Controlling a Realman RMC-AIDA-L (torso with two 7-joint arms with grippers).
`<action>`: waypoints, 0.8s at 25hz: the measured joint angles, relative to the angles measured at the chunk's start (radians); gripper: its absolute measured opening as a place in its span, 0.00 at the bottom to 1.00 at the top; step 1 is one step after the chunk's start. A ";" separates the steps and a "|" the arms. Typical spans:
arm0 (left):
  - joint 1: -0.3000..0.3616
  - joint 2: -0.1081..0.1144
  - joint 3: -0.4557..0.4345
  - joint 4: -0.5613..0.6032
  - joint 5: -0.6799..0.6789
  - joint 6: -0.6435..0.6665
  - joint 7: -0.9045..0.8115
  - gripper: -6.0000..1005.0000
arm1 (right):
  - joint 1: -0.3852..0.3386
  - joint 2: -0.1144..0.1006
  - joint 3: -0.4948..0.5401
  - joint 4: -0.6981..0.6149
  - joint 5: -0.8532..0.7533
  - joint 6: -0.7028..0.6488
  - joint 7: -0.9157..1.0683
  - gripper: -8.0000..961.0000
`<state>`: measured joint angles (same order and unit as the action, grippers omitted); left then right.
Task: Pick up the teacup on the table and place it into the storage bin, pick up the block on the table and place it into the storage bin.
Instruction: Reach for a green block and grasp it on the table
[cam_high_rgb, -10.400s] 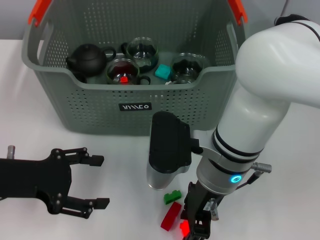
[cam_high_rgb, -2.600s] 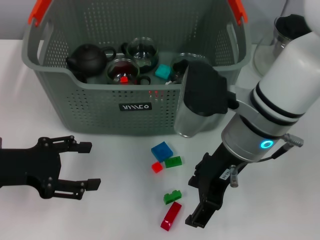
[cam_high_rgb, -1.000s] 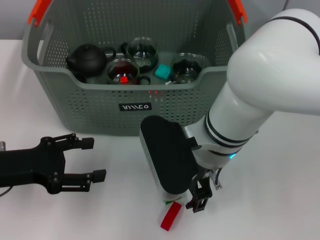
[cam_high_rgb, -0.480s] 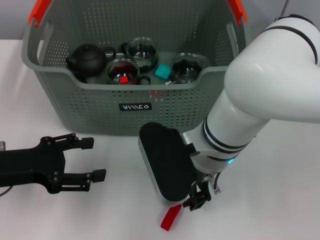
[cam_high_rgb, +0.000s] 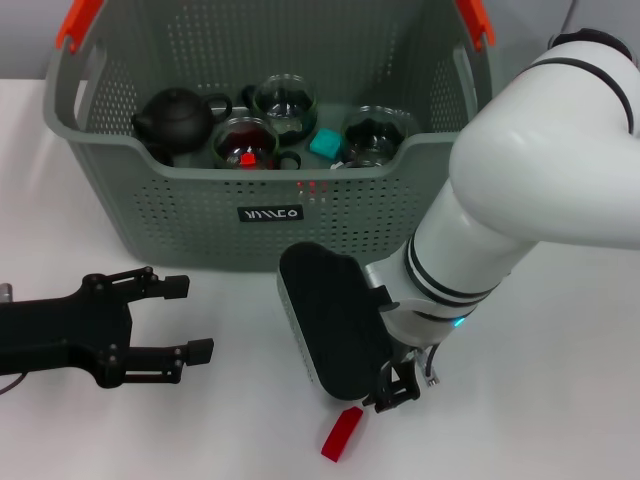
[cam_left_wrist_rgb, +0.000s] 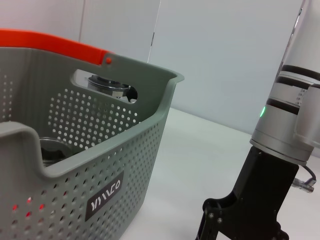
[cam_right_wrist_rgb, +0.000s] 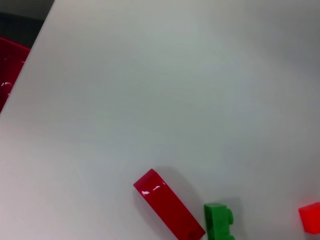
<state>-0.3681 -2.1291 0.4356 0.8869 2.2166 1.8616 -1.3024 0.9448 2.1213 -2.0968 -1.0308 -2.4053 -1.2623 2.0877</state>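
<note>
The grey-green storage bin (cam_high_rgb: 150, 215) stands at the back with orange handles. Glass teacups (cam_high_rgb: 245, 143) sit inside it beside a dark teapot (cam_high_rgb: 172, 117) and a teal block (cam_high_rgb: 324, 143); no teacup shows on the table. A long red block (cam_high_rgb: 341, 433) lies on the table in front. My right gripper (cam_high_rgb: 396, 384) hangs low just behind that block, mostly hidden by its wrist. The right wrist view shows the red block (cam_right_wrist_rgb: 167, 205), a green block (cam_right_wrist_rgb: 218, 221) and a small red block (cam_right_wrist_rgb: 310, 217). My left gripper (cam_high_rgb: 190, 318) rests open and empty at the front left.
The right arm's black wrist housing (cam_high_rgb: 330, 330) covers the table between the bin and the red block. The left wrist view shows the bin's wall (cam_left_wrist_rgb: 100, 165) and the right arm's gripper base (cam_left_wrist_rgb: 245, 215) beyond it. White tabletop (cam_high_rgb: 560, 400) lies to the right.
The right arm swung down from beside the bin onto the loose blocks, hiding the blue and green ones. In the last second it edged slightly back from the red block. Left arm still.
</note>
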 joint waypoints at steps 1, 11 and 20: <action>0.000 0.000 0.000 0.000 0.000 0.000 0.000 0.88 | 0.000 0.000 -0.002 0.000 0.000 0.001 0.000 0.56; 0.000 0.000 0.000 0.000 0.000 0.000 0.000 0.88 | -0.001 0.002 -0.014 0.003 0.023 0.023 0.000 0.54; 0.000 0.000 0.000 0.000 0.000 -0.005 0.000 0.88 | 0.000 0.002 -0.019 0.003 0.025 0.028 0.002 0.51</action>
<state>-0.3681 -2.1292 0.4356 0.8865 2.2166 1.8567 -1.3023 0.9446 2.1231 -2.1153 -1.0278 -2.3798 -1.2339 2.0900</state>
